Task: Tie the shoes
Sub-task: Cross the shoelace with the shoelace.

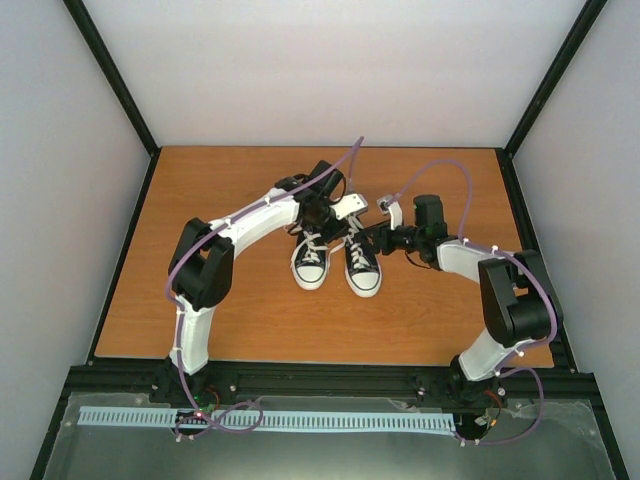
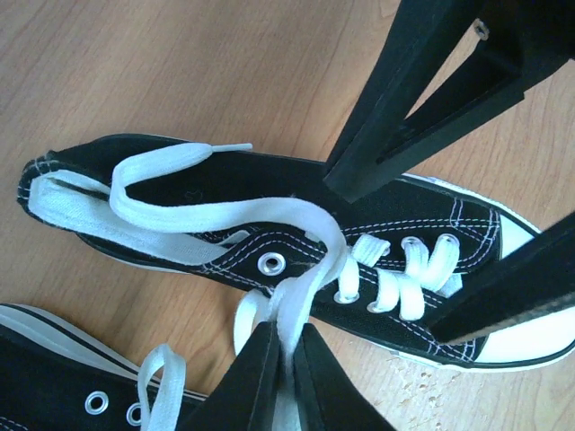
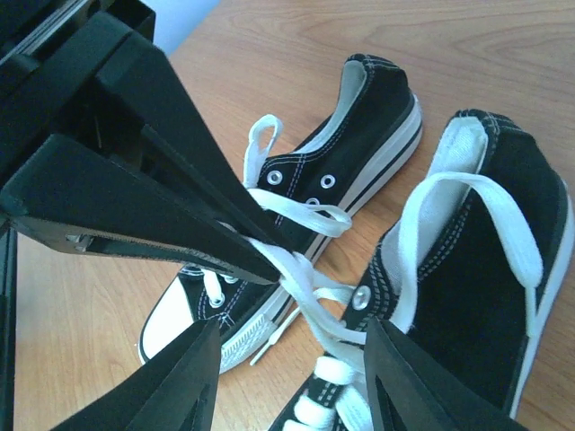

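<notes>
Two black sneakers with white toe caps stand side by side, the left shoe and the right shoe, toes toward the arms. My left gripper is shut on a doubled strand of white lace rising from the right shoe. From the right wrist its tip pinches that lace between the shoes. My right gripper hangs open just over the right shoe, fingers either side of the lace, touching nothing. A loose lace end loops over the heel.
The shoes sit mid-table on a wooden top with black rails at its edges. The left shoe has loose lace loops. Both arms crowd in above the shoes from either side. The right gripper's fingers cross the left wrist view.
</notes>
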Controlling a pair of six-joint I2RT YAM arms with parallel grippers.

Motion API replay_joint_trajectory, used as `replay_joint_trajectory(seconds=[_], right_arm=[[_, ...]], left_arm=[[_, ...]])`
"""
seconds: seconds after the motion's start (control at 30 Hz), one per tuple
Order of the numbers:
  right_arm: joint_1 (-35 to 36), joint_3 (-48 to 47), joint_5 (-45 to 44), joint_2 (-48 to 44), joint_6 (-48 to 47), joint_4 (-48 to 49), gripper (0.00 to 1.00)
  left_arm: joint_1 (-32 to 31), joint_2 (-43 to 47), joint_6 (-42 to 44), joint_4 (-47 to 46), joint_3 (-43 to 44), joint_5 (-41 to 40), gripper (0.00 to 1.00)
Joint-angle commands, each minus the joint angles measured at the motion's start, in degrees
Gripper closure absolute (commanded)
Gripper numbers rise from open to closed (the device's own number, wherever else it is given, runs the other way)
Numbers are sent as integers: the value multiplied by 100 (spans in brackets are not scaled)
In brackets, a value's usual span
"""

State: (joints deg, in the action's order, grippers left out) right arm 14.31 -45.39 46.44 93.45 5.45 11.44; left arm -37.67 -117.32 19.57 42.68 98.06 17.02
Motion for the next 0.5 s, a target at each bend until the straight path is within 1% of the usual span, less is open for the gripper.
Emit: replay_joint_trajectory(seconds=[0.0, 0.07, 0.13, 0.2, 0.23, 0.33, 0.47], right_arm=[[21, -154, 397, 195, -38, 451, 54], [35, -275, 461, 382, 27, 472, 56], [30, -369, 408, 543, 66, 457, 63], [30, -395, 277, 606, 124, 492, 71], [29, -412, 230, 629, 134, 478, 72], [29, -476, 130, 663, 125, 345, 74], [33, -548, 21, 693, 118, 159, 79]], left_arm=[[50, -88, 219, 38, 292, 272, 90], [49, -82, 279, 43, 285, 290, 86], [49, -96, 291, -26, 269, 142, 84], [49, -90, 308, -206, 187, -192, 84], [49, -83, 313, -320, 127, -378, 83], [42, -153, 504, -418, 106, -712, 74], [7, -218, 954, -410, 140, -823, 61]])
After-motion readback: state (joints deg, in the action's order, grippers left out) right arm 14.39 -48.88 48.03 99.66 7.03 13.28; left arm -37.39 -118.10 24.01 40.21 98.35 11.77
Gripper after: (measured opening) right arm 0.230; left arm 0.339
